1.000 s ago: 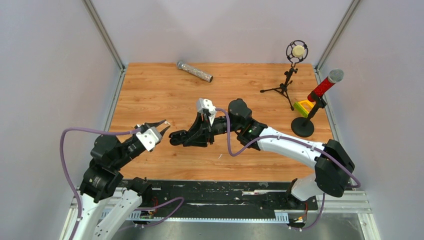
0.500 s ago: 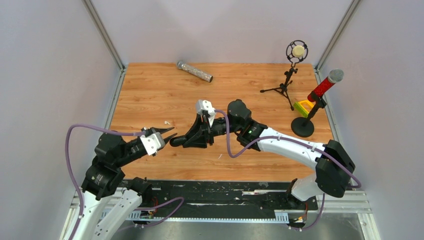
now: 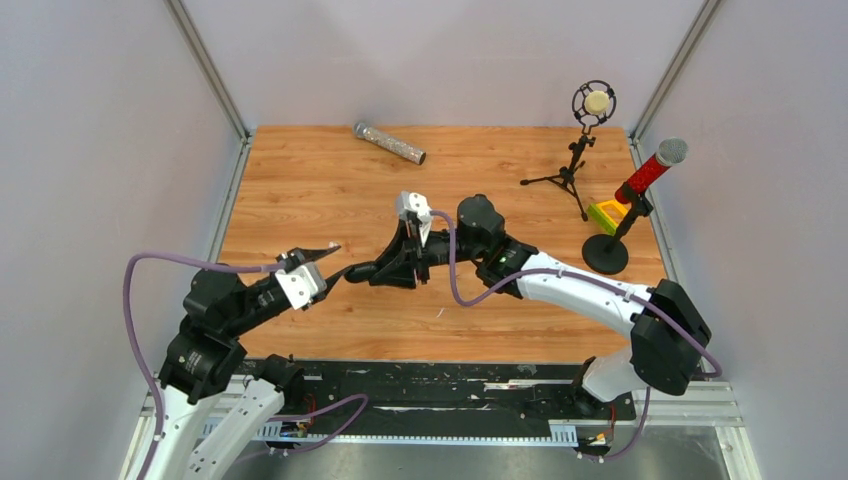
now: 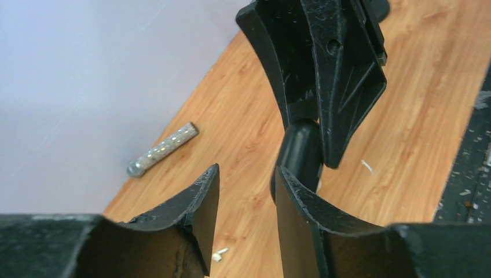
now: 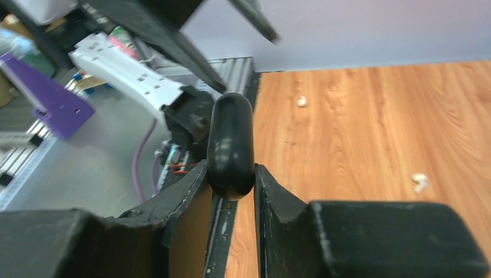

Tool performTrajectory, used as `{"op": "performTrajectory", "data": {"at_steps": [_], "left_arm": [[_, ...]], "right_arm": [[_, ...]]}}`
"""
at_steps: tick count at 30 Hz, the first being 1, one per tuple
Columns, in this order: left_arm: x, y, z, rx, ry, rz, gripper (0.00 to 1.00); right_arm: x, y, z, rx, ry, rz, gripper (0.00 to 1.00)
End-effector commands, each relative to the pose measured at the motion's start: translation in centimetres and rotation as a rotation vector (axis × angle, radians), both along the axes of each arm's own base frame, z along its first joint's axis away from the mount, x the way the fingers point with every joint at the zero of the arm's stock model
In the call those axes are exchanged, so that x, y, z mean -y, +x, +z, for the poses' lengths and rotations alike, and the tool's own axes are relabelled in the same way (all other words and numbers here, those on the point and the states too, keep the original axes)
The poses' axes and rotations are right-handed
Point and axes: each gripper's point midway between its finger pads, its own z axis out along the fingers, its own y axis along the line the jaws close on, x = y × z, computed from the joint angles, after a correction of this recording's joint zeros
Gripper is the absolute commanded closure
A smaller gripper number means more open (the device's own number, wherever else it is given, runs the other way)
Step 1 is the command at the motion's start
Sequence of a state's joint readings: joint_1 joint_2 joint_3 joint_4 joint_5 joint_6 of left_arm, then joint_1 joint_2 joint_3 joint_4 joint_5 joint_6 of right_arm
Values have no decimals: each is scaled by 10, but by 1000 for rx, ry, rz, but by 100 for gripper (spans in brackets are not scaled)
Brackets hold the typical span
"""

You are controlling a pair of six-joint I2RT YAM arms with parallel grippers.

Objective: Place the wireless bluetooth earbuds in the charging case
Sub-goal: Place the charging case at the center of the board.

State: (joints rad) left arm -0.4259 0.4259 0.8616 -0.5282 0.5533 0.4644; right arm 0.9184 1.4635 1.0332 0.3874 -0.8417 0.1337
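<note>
My right gripper [image 5: 230, 174] is shut on the black, capsule-shaped charging case [image 5: 230, 142] and holds it above the table, pointing left [image 3: 355, 272]. My left gripper [image 4: 248, 174] is open and empty; its right finger is close beside the case [image 4: 301, 150], and whether they touch I cannot tell. In the top view the left gripper [image 3: 335, 260] meets the case tip. A tiny whitish earbud [image 4: 219, 253] lies on the wood below the left fingers. Two small whitish bits [image 5: 302, 101] [image 5: 419, 182] show in the right wrist view; I cannot tell which is the earbud. The black earbud is not visible.
A glittery silver microphone [image 3: 389, 142] lies at the back. A small tripod microphone [image 3: 583, 130] and a red microphone on a round stand [image 3: 628, 205] stand at the right, by a yellow-green block [image 3: 603, 213]. A white fleck [image 3: 437, 313] lies near the front edge.
The left gripper swung right and toward the case, and now sits against its tip. The right gripper shifted slightly back with the case.
</note>
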Motion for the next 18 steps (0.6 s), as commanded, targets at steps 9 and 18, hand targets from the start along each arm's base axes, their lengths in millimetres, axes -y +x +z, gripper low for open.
{"op": "performTrajectory", "data": {"at_steps": [9, 18], "left_arm": [[-49, 41, 17, -14, -128, 399, 16], [-55, 44, -25, -131, -117, 463, 8]], "right_arm": [[66, 153, -39, -341, -101, -560, 100], [164, 252, -148, -880, -211, -852, 100]]}}
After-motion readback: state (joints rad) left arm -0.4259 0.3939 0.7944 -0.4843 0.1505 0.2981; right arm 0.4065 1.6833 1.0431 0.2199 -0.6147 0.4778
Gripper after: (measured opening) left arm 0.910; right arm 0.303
